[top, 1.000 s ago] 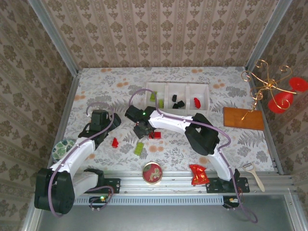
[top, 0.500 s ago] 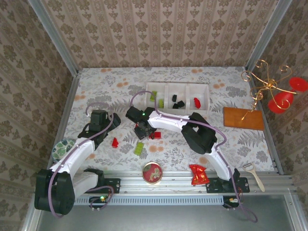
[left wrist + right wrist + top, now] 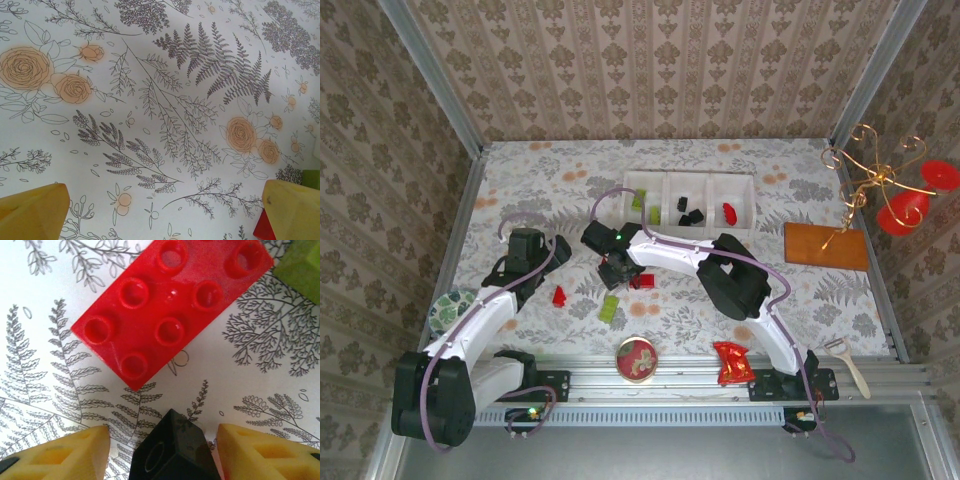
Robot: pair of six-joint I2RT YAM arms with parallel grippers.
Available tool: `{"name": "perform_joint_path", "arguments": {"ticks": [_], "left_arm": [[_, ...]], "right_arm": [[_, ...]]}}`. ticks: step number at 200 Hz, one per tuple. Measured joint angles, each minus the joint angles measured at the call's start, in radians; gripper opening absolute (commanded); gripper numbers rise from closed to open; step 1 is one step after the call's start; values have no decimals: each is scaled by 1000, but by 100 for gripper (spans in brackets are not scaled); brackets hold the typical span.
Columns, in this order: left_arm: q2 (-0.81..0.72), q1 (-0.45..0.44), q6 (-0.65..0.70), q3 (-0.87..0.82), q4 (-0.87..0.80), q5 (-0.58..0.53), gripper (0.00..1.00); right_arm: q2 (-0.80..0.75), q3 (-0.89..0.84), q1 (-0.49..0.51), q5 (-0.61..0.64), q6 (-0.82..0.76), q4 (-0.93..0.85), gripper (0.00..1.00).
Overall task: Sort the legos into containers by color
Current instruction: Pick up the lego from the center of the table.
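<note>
Top external shows the tray (image 3: 690, 178) partly filled by color, yet a red brick (image 3: 642, 281) and a green brick (image 3: 609, 308) lie on the desk (image 3: 820, 300), and the right hand (image 3: 163, 450) straddles a black brick (image 3: 172, 457), fingers apart.

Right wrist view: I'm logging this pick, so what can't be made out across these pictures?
Right wrist: black lego between the fingers, cut off by the bottom edge; lime-green lego, by the top-right corner.
Top external: black lego too dark and small to separate from the right gripper.
Left wrist: red lego mostly hidden by a fingertip and the bottom edge.
</note>
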Motion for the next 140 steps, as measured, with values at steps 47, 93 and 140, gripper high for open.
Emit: {"name": "perform_joint_path", "arguments": {"ticks": [47, 93, 140], "left_arm": [[0, 1, 0, 0, 1, 5, 100], [10, 1, 0, 0, 16, 14, 100], [11, 1, 0, 0, 22, 19, 100]], "right_arm": [[0, -3, -35, 15, 69, -12, 61], [-3, -13, -42, 2, 98, -2, 54], [-11, -29, -43, 3, 108, 8, 45]]}}
